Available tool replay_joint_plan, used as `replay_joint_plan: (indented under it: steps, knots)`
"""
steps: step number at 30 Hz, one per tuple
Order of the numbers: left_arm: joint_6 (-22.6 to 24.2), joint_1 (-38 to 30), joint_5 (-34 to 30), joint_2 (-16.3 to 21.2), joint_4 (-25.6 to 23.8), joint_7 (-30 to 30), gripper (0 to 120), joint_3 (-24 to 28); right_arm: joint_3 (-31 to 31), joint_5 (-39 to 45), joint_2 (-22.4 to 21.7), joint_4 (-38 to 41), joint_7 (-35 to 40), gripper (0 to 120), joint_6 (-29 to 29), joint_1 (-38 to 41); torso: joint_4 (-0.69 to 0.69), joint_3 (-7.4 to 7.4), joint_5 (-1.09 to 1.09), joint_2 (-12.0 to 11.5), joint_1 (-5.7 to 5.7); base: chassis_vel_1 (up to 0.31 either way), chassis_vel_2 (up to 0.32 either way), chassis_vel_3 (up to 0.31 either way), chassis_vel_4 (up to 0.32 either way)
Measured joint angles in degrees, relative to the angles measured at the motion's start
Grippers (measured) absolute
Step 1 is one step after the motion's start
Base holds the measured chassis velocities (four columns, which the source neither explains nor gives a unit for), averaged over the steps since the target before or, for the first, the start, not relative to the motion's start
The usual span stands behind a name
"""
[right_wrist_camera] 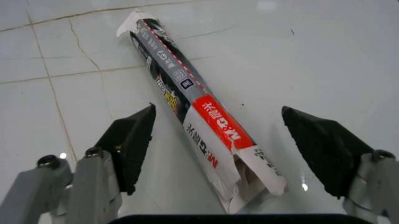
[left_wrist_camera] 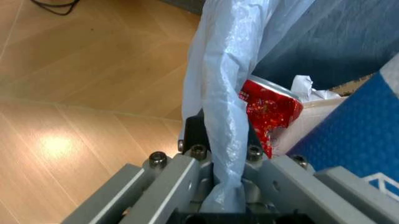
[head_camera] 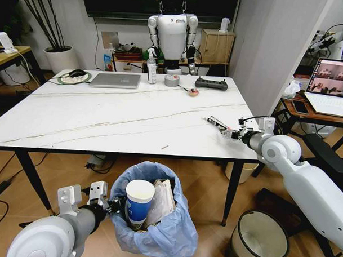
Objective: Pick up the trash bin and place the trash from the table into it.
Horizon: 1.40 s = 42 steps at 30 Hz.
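A: Trash bin (head_camera: 156,229) is hanging below the table (head_camera: 104,120) edge; the left gripper (head_camera: 109,205) is pinching its rim and blue bag (left_wrist_camera: 227,116), fingers closed on it.

B: And the long flattened wrapper box (right_wrist_camera: 193,112) near the table's right edge?

A: The right gripper (right_wrist_camera: 227,140) is straddling it, jaws wide, holding nothing. It's looking light, crushable and glossy; I'd grip mid-length, gently.

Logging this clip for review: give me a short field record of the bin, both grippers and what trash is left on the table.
trash bin: below the table's near edge, holding a blue paper cup and wrappers
left gripper: shut on the bin's bag rim
right gripper: open, straddling a long flattened wrapper
table: that wrapper lies near its right edge
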Motion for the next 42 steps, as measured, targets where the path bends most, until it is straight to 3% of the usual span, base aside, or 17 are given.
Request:
replay_joint_plan:
  steps: [12, 14, 17, 21, 25, 32, 42]
  knots:
    - [0.0, 0.0, 0.0, 0.0, 0.0, 0.0, 0, 0.0, 0.0, -1.1, 0.0, 0.0, 0.0, 27, 1.3, -0.9, 0.0, 0.0, 0.0, 0.0, 0.0, 0.0, 0.0, 0.0, 0.0]
    - [0.0, 0.0, 0.0, 0.0, 0.0, 0.0, 0, 0.0, 0.0, -1.2, 0.0, 0.0, 0.0, 25, 1.5, -0.9, 0.0, 0.0, 0.0, 0.0, 0.0, 0.0, 0.0, 0.0, 0.0]
    - [0.0, 0.0, 0.0, 0.0, 0.0, 0.0, 0, 0.0, 0.0, -1.2, 0.1, 0.0, 0.2, 10, 2.5, -0.9, 0.0, 0.0, 0.0, 0.0, 0.0, 0.0, 0.0, 0.0, 0.0]
    - [0.0, 0.0, 0.0, 0.0, 0.0, 0.0, 0, 0.0, 0.7, -1.2, 0.4, 1.2, 1.0, 0, 3.4, -1.0, 0.0, 0.0, 0.0, 0.0, 0.0, 0.0, 0.0, 0.0, 0.0]
    - [0.0, 0.0, 0.0, 0.0, 0.0, 0.0, 0, 0.0, 1.7, -1.0, 0.4, 3.8, 1.7, 0, 4.0, -1.4, 0.0, 0.0, 0.0, 0.0, 0.0, 0.0, 0.0, 0.0, 0.0]
    - [0.0, 0.0, 0.0, 0.0, 0.0, 0.0, 0, 0.0, 3.4, 1.1, -1.9, 15.1, 1.7, 0, 5.5, -4.4, 0.0, -0.01, 0.0, 0.0, 0.0, 0.0, 0.0, 0.0, 0.0]
    - [0.0, 0.0, 0.0, 0.0, 0.0, 0.0, 0, 0.0, 3.5, 7.4, -9.3, 32.2, -7.3, 0, 8.3, -7.5, 0.0, -0.01, -0.01, 0.0, 0.0, 0.0, 0.0, 0.0, 0.0]
